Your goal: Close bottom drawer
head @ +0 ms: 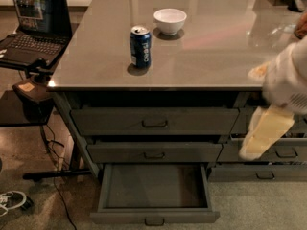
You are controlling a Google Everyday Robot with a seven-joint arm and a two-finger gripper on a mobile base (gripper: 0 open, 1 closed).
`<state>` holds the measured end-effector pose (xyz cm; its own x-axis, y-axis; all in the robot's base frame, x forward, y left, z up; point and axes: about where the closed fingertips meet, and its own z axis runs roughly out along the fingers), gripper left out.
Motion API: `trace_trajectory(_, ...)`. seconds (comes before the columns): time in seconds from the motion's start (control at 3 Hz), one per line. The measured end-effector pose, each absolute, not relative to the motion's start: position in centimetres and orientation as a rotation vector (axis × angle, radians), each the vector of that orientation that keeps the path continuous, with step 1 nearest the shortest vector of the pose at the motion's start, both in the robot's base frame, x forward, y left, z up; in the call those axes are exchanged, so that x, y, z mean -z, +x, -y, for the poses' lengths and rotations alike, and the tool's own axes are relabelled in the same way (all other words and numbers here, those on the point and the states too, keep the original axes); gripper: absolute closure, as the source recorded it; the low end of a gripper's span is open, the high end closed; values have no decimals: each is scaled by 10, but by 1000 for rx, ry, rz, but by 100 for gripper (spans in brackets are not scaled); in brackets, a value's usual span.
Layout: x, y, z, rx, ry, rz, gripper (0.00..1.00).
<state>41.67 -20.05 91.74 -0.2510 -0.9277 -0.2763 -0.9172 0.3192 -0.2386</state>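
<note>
The bottom drawer [154,191] is pulled out at the lower middle of the grey cabinet. It is wide and shallow, with a bare flat inside and a slim front with a small centre pull [154,221]. My gripper [265,134] hangs at the right as a blurred cream shape below the white arm [288,80]. It is in front of the right-hand drawers, above and to the right of the open drawer, and apart from it.
A blue can [140,46] and a white bowl [170,20] stand on the grey countertop [216,47]. Two taller closed drawers [154,121] sit above the open one. A laptop [33,25] on a stand is at the left, with cables and a shoe on the floor.
</note>
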Motion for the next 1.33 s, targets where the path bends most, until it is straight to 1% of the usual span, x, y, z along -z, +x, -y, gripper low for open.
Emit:
trace_trajectory(0.33, -857, 404, 191, -2, -1565, -2258, 0)
trace_trajectory(0.67, -760, 384, 186, -14, -1489, -2315, 0)
trace_trajectory(1.0, -753, 383, 183, -14, -1485, -2326, 0)
trace_trajectory(1.33, -708, 375, 164, -106, -1448, -2380, 0)
